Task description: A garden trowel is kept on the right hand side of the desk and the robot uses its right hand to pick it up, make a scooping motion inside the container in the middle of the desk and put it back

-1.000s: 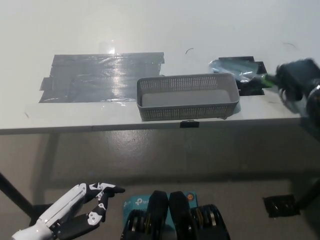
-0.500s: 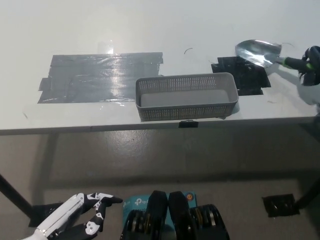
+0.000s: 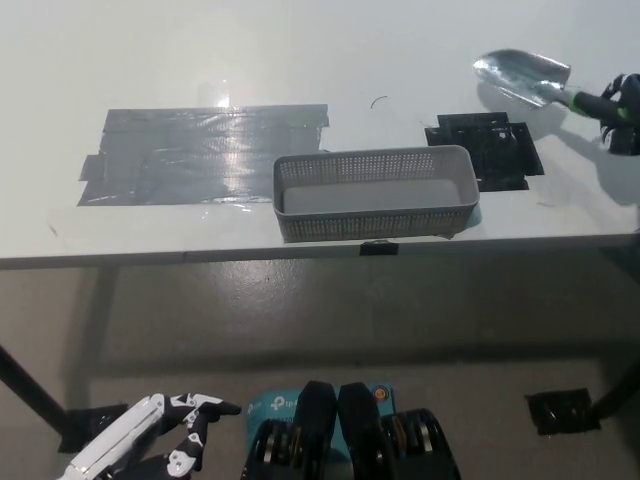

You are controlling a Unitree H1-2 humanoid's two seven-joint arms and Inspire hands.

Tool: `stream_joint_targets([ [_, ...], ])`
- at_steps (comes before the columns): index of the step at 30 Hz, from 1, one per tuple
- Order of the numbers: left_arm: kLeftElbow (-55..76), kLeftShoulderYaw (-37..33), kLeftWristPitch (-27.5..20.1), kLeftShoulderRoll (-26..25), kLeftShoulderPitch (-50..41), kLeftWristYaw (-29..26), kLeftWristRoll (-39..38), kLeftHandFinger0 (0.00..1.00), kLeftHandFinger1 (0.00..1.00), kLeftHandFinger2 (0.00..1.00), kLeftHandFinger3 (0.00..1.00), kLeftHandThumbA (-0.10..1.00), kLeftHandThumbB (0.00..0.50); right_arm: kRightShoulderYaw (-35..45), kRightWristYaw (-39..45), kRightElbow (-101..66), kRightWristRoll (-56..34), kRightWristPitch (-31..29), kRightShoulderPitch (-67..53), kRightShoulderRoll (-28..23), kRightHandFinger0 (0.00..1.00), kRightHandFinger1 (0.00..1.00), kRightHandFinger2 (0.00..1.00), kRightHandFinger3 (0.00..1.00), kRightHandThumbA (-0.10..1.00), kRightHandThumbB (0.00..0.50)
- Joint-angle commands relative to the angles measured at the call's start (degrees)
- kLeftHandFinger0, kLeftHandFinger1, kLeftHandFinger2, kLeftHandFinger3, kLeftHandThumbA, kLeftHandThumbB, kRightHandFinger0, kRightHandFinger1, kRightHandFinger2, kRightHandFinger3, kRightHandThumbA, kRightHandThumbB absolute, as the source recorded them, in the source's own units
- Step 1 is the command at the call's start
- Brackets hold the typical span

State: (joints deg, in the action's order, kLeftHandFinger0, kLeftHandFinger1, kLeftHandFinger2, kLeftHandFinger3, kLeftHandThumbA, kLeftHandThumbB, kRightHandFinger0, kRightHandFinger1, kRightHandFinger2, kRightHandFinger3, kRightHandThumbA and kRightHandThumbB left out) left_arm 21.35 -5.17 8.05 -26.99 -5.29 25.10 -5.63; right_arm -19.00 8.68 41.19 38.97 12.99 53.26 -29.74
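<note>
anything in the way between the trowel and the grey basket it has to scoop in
Nothing visible does. The right hand holds the trowel over the desk's far right side; between it and the open basket lies only a flat black tape patch on the desk. The left hand is held in front of the desk.

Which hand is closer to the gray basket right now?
Right. The right hand holds the trowel beyond the basket, off to its right; the left hand is held at lower left, in front of the desk edge.
</note>
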Motion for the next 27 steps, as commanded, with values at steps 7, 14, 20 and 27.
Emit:
stream_joint_targets([
  [7, 0.4, 0.4, -1.5, -1.4, -1.5, 1.1, -1.2, 0.94, 0.85, 0.77, 0.70, 1.00, 0.500, 5.2, 6.5, -8.5, -9.4, -9.0, -0.1, -6.7, 0.00, 0.17, 0.43, 0.12, -0.10, 0.000],
  [14, -0.4, 0.4, -2.0, -1.6, -1.0, 1.2, -1.1, 0.90, 0.85, 0.76, 0.70, 1.00, 0.500, 7.2, 13.5, -16.3, -14.9, -11.2, -2.9, -10.0, 0.00, 0.28, 0.46, 0.20, -0.10, 0.134],
  [20, 0.2, 0.4, -0.9, -1.9, -0.9, 1.1, -1.1, 0.92, 0.85, 0.77, 0.73, 1.00, 0.500, 7.2, 19.4, -27.5, -18.3, -10.9, -7.1, -12.6, 0.00, 0.23, 0.38, 0.18, -0.10, 0.184],
  [27, 0.3, 0.5, -0.8, -2.3, -0.5, 1.2, -1.4, 0.92, 0.85, 0.76, 0.73, 1.00, 0.487, 5.3, 26.3, -37.1, -19.1, -9.9, -10.3, -15.6, 0.00, 0.30, 0.46, 0.34, -0.10, 0.172],
])
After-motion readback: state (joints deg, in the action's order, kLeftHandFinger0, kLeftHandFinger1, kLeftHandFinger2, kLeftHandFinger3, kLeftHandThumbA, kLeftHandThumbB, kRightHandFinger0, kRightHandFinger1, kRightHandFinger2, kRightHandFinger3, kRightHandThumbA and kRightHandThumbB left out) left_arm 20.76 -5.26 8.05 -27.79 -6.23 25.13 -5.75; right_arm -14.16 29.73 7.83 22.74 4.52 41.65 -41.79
